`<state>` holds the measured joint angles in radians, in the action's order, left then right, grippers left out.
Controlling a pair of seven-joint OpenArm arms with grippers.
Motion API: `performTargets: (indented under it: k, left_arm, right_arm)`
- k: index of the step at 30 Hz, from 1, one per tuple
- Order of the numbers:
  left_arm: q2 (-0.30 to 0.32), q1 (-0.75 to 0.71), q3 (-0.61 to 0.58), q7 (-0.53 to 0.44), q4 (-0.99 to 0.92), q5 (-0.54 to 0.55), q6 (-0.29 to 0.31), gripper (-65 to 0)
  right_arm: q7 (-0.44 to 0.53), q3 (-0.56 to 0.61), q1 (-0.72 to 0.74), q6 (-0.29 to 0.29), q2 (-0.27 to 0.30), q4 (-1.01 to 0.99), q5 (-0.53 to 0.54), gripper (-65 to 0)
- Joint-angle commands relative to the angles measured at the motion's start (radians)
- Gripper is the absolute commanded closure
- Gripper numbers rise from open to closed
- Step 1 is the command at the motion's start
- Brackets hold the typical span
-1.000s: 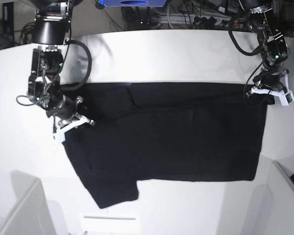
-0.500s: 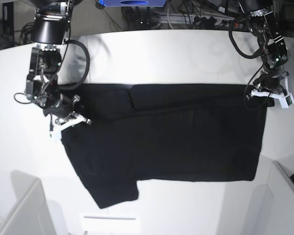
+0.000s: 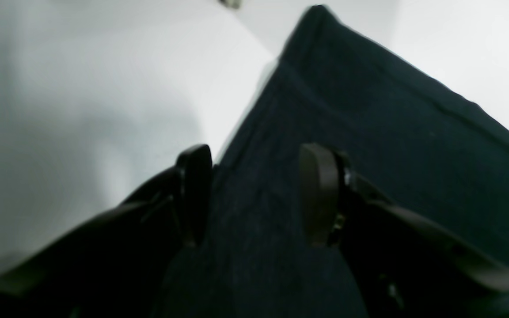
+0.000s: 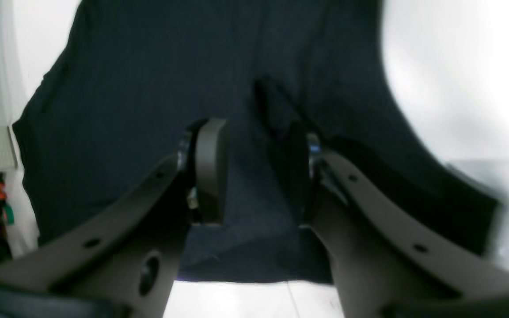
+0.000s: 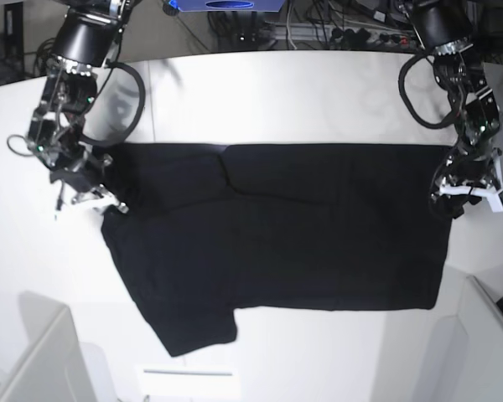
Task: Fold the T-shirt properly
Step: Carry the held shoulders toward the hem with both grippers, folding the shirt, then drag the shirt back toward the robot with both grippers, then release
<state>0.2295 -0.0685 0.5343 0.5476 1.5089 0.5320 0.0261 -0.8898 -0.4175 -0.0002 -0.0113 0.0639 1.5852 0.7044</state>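
The black T-shirt [image 5: 285, 226] lies flat on the white table [image 5: 302, 96], plain side up, with one sleeve [image 5: 193, 331] sticking out at the front left. No print shows. My right gripper [image 5: 88, 197] is at the shirt's left edge. In the right wrist view it [image 4: 254, 176] is open, with dark cloth [image 4: 148, 88] under and between its fingers. My left gripper [image 5: 469, 197] is at the shirt's right edge. In the left wrist view it [image 3: 256, 198] is open astride the cloth's edge [image 3: 369, 110].
Cables and equipment [image 5: 318, 25] lie behind the table's far edge. A white box [image 5: 33, 352] stands at the front left and a pale panel [image 5: 486, 327] at the front right. Bare table surrounds the shirt.
My right gripper moved left and up, and the shirt's left edge now reaches further left. My left gripper moved down along the shirt's right edge.
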Motion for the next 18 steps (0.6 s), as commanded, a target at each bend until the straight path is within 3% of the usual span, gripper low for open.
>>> performTargets:
  k: [1,8,13,16,18]
  left_arm:
    - [0.015,0.014,0.005,-0.024,0.017,0.01,0.004,-31.6]
    - [-0.018,-0.073,0.12,-0.025,0.157,0.017,0.011,-31.6]
    - [-0.052,-0.161,0.201,-0.025,0.19,0.018,0.031,-31.8]
    - [-0.071,-0.204,0.218,-0.027,0.181,0.033,0.091,-31.8]
    - [-0.078,-0.23,0.24,-0.028,0.166,0.061,0.097,-32.4]
  right_arm:
    - [0.025,-0.019,0.001,0.006,0.001,0.051,0.016,-21.6]
    - [0.125,-0.114,-0.149,0.006,-0.094,0.244,0.016,-22.1]
    - [0.133,-0.215,-0.232,0.006,-0.184,0.301,0.022,-22.7]
    - [0.136,-0.226,-0.28,0.006,-0.19,0.303,0.068,-27.9]
    - [0.136,-0.235,-0.314,0.006,-0.19,0.297,0.142,-29.0]
